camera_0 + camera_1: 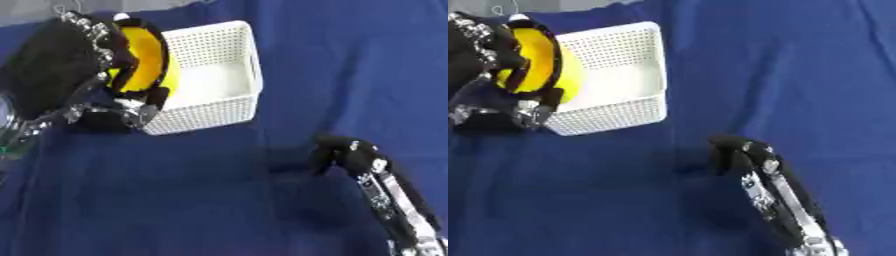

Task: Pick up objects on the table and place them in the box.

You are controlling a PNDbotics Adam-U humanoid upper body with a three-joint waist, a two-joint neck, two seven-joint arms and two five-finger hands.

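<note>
1. Left hand: raised at the upper left, fingers and thumb curled round a yellow object with a black rim or band; its exact kind cannot be told. It is held upright, leaning over the near-left edge of the box, which reads as the carry stage just ahead of a release.
2. White perforated box: plastic basket with a punched-hole wall, standing on the blue cloth at upper centre. Its visible floor is bare white; the left part of the interior is hidden behind the held object.
3. Yellow object, position: partly over the box's left rim, above its floor, not yet set down. By my judgement it must move further right, over the open interior, so that it falls inside and not onto the rim.
4. Right hand: low at the lower right, well apart from the box, fingers bent downward toward the cloth, holding nothing seen; apparently idle.
5. Brands, labels, writing: 0 legible on the box, the object or the cloth.
</note>
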